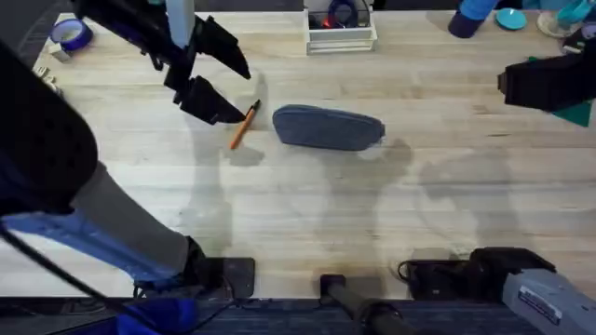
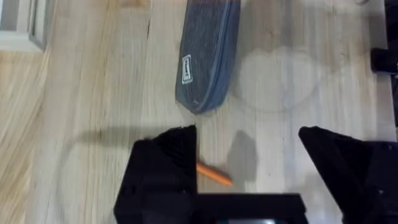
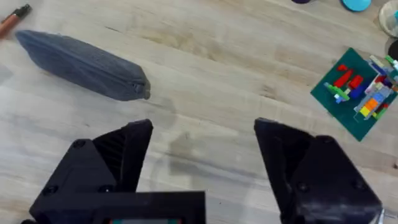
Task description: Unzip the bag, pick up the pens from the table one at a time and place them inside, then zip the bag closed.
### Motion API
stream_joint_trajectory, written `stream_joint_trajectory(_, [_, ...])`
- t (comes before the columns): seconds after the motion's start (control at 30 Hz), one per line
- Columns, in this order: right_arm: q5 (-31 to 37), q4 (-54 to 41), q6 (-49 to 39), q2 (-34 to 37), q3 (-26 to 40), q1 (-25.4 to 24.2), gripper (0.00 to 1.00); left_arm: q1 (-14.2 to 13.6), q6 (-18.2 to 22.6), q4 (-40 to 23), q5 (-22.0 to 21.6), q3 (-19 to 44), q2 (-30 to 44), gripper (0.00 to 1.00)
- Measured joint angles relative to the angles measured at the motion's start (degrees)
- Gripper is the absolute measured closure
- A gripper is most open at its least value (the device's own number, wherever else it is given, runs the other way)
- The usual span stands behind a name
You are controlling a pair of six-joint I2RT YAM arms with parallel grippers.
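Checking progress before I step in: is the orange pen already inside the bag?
No, the orange pen lies on the table beside the bag, by the left pincer.

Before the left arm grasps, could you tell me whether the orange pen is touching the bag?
Apart. The overhead view shows bare table between the pen and the bag.

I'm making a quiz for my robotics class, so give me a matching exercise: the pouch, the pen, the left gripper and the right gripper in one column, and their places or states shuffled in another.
Things:
1. bag
2. pen
3. left gripper
4. right gripper

States:
A. open, over bare table, away from the pen
B. orange, lying just beside the bag's end
C. open, right above the pen
D. blue-grey, lying in the middle of the table

Pairs: 1-D, 2-B, 3-C, 4-A
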Motion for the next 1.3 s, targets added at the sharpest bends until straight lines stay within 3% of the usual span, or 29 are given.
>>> stream_joint_trajectory(0.2, [0.0,0.0,0.0,0.0,0.0,0.0,0.005,-0.91,2.42,0.19,2.31,0.0,3.72,0.004])
stream_joint_trajectory(0.37, [0.0,0.0,0.0,0.0,0.0,0.0,0.006,-4.1,2.94,2.33,3.3,0.0,7.06,0.004])
stream_joint_trajectory(0.57, [0.0,-0.17,0.0,0.0,0.0,0.0,0.005,-7.8,0.7,7.22,3.86,0.0,11.41,0.004])
stream_joint_trajectory(0.83, [0.0,-0.24,0.0,0.0,0.0,0.0,0.005,-9.15,-0.34,8.75,4.91,-0.05,15.54,0.004])
stream_joint_trajectory(1.3, [0.0,-0.24,0.0,0.0,0.0,0.0,0.005,-10.23,-0.7,8.78,5.02,-0.07,15.75,0.006])
